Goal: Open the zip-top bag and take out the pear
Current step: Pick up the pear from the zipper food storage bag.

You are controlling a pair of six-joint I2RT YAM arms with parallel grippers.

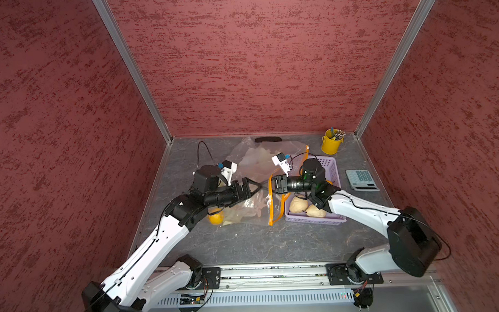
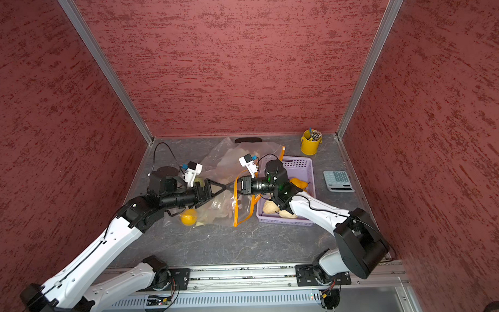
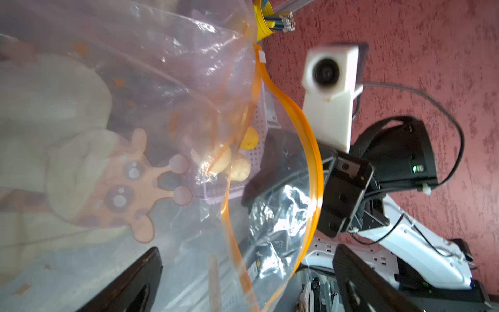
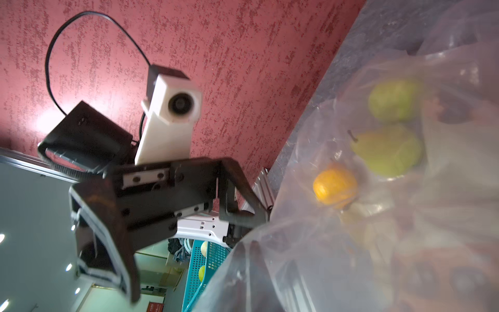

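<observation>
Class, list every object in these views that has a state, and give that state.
bag: mouth open, zip parted
pear: inside bag, not yet out
left gripper: open, bag rim between its fingers
right gripper: shut, fingers inside bag mouth
cup: upright, holding pens
basket: upright, partly filled
calculator: flat, face up

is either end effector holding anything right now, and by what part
The right end effector looks shut inside the zip-top bag, past its orange zip edge, holding nothing. The left end effector is wide open and holds nothing.
</observation>
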